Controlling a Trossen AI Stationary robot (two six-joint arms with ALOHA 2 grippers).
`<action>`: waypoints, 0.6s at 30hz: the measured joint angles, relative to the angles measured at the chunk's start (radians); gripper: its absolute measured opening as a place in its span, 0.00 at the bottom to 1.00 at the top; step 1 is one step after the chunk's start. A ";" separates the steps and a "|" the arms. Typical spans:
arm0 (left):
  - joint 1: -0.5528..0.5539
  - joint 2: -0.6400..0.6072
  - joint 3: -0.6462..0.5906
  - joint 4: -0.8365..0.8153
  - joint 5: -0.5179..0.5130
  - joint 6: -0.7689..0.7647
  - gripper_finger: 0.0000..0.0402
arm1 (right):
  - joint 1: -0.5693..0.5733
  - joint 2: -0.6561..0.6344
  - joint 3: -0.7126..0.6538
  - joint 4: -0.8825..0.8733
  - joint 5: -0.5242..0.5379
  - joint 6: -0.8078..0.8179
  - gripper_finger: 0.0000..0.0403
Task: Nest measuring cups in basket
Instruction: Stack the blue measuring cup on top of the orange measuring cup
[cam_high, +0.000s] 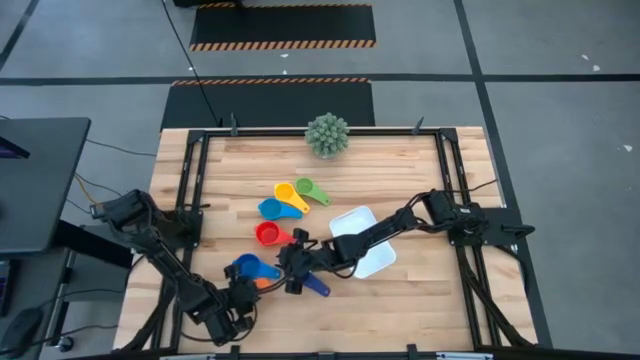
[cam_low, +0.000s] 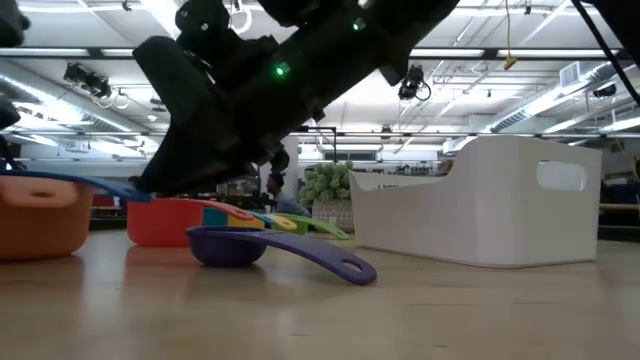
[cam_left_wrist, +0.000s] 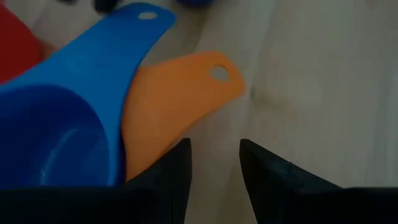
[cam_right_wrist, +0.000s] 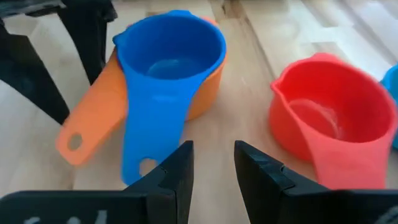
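Note:
A blue cup (cam_right_wrist: 168, 50) sits nested in an orange cup (cam_right_wrist: 93, 118) near the table's front left, also in the high view (cam_high: 248, 267). A red cup (cam_right_wrist: 329, 118) stands next to them. A dark blue scoop (cam_low: 260, 250) lies on the table (cam_high: 315, 285). Light blue (cam_high: 272, 208), yellow (cam_high: 288, 192) and green (cam_high: 310, 188) cups lie farther back. The white basket (cam_high: 360, 240) stands at the right. My left gripper (cam_left_wrist: 214, 168) is open and empty beside the orange handle (cam_left_wrist: 186, 93). My right gripper (cam_right_wrist: 213, 165) is open and empty, just short of the blue handle's end (cam_right_wrist: 146, 165).
A green spiky ball plant (cam_high: 327, 134) stands at the table's far edge. My right arm (cam_high: 400, 222) reaches across over the basket. Bare wood (cam_high: 420, 290) lies at the front right and along the far left.

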 joint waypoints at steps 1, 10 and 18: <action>0.011 0.000 0.000 0.004 -0.001 0.005 0.35 | -0.003 0.006 0.000 0.014 -0.019 0.005 0.31; 0.067 0.007 0.000 0.073 -0.013 0.109 0.35 | 0.016 0.010 0.001 0.035 -0.097 0.006 0.31; 0.033 0.007 0.000 0.065 -0.027 0.084 0.35 | 0.014 -0.012 0.001 -0.034 -0.046 0.038 0.31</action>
